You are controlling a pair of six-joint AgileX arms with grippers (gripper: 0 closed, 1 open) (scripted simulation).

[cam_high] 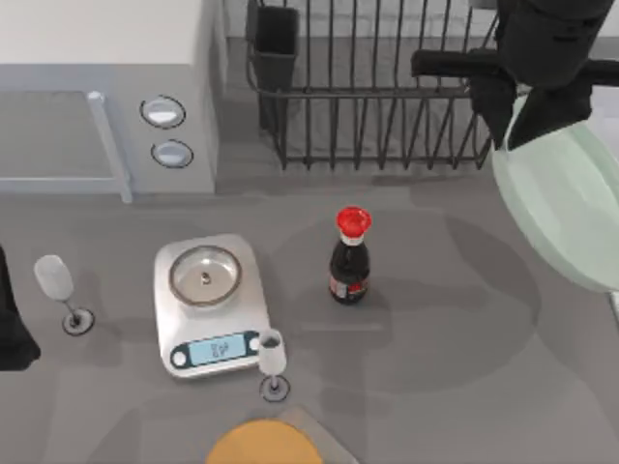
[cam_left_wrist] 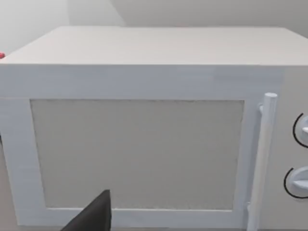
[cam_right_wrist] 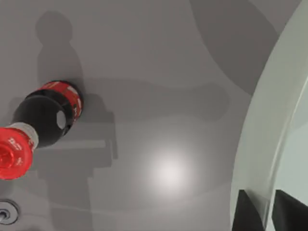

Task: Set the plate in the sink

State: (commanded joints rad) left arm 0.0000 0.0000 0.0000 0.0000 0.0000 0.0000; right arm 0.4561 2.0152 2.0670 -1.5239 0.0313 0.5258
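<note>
Fingers [cam_right_wrist: 250, 211] of your right gripper [cam_right_wrist: 267, 211] sit one on each face of the plate's rim, clamped on it; the right wrist view shows two dark tips with the pale green edge running between them. Plate [cam_high: 571, 208] hangs tilted at the table's right side, in the air, its upper edge tucked under the black gripper body [cam_high: 546, 58] in the top view, its lower edge running off the right border. Sink: you can see only a thin pale strip at the far right edge [cam_high: 614, 307], just below the plate; too little shows to say whether it is the rim.

Left gripper [cam_left_wrist: 91, 216]: one dark finger shows at the foot of the left wrist view, facing the microwave [cam_left_wrist: 144, 144] door. You cannot tell whether that pair is open or closed. The arm sits parked at the table's left edge [cam_high: 12, 319].

Containers:
- Rack [cam_high: 377, 97], black wire, at the back, just left of the right gripper. A dark cup-like holder [cam_high: 276, 43] stands in its left corner; contents not readable.
- Scale [cam_high: 210, 302], left of centre, its round pan bare.
- Two glasses: one [cam_high: 58, 290] left of the scale, one [cam_high: 272, 362] touching or just beside its front right corner. Both upright.
- Bottle [cam_high: 349, 256], dark, red cap, upright at mid-table, well apart from the plate.
- Orange disc [cam_high: 263, 443] at the front edge, partly cut off.
</note>
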